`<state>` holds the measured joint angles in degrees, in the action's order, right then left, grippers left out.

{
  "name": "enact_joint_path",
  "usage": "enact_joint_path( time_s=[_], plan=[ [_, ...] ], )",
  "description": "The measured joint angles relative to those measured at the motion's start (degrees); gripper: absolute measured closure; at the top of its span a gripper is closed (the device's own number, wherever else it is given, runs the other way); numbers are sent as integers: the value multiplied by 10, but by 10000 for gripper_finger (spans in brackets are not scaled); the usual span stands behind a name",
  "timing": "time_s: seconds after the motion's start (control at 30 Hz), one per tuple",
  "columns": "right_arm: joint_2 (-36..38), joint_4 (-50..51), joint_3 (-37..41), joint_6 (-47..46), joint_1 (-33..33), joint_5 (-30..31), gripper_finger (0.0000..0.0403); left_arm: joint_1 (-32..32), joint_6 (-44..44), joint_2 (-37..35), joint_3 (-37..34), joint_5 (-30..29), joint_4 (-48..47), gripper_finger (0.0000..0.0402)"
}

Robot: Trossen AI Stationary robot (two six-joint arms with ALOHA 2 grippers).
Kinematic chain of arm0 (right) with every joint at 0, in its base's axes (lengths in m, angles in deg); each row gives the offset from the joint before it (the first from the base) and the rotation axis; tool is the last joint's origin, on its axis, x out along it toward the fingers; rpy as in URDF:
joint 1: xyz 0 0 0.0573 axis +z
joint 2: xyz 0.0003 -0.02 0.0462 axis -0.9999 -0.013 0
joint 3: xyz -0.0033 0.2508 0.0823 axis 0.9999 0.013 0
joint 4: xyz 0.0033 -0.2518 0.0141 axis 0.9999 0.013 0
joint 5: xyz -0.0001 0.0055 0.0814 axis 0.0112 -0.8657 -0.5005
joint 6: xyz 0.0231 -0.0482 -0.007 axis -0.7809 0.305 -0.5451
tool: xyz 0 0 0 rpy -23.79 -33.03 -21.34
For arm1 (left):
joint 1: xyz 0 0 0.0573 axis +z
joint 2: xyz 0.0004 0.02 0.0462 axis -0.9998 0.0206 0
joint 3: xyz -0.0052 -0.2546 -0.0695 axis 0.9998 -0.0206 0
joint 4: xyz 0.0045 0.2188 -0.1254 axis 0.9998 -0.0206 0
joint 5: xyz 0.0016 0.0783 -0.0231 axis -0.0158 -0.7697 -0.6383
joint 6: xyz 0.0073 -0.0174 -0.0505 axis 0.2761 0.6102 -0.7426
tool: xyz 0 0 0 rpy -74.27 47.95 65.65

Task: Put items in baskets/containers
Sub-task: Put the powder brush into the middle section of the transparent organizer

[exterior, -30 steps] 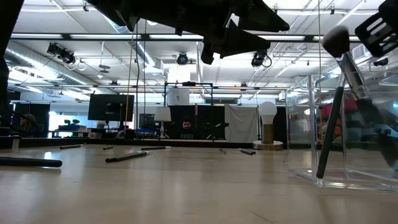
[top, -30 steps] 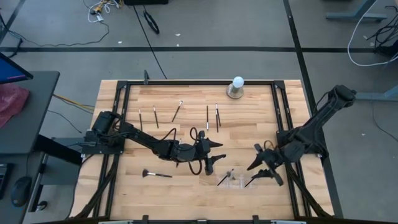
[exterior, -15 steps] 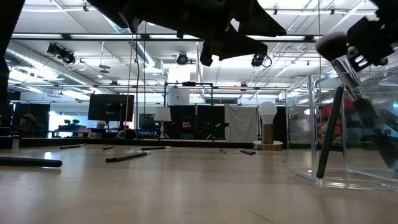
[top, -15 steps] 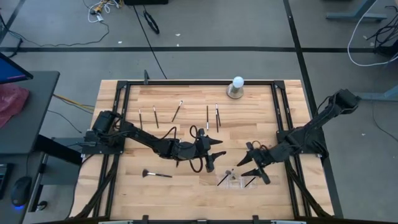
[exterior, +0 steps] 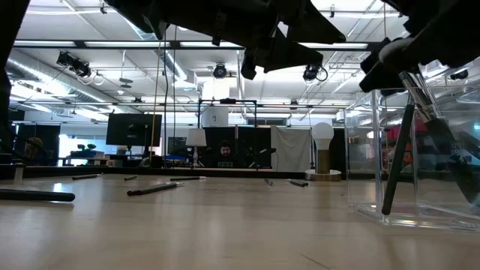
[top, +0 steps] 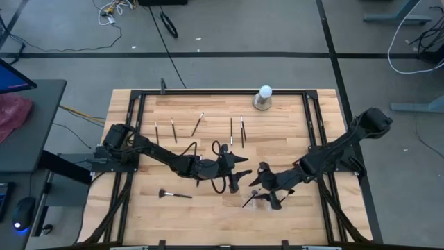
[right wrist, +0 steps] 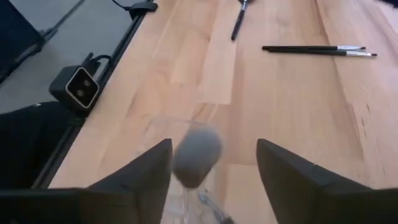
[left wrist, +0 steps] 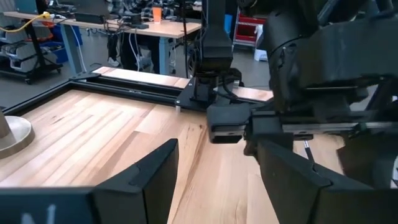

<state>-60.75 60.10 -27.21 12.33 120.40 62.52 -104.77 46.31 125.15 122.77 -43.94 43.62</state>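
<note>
Right gripper [top: 267, 187]: fingers spread, nothing pinched, poised directly over the small clear tall-walled plastic container [top: 261, 201]. Slim dark-handled makeup brush with fluffy grey head [right wrist: 195, 155]: between the spread fingers, leaning in container, long axis steeply tilted. Left gripper [top: 238, 174]: spread, empty, just beside; right nearer.

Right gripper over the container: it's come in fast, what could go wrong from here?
The right gripper hangs open right over the clear container, a fluffy brush head between its fingers. Descending, it could knock that leaning brush out or shove the light container across the table. The left gripper, also open, sits close beside it, so the two arms might collide if either swings inward.
</note>
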Motion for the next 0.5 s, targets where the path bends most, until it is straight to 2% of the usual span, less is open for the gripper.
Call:
enact_joint_path(
  time_s=[0.13, 0.4, 0.5],
  plan=[
    [-5, -1, -6, 0, 0, 0, 229, 0, 0, 0, 0, 0, -9, 181],
    [10, -2, -7, -2, 4, 0, 380, 0, 0, 0, 0, 0, -17, 181],
    [30, -7, -7, -5, 13, 0, 390, 0, 0, 0, 0, 0, -18, 181]
  ],
)
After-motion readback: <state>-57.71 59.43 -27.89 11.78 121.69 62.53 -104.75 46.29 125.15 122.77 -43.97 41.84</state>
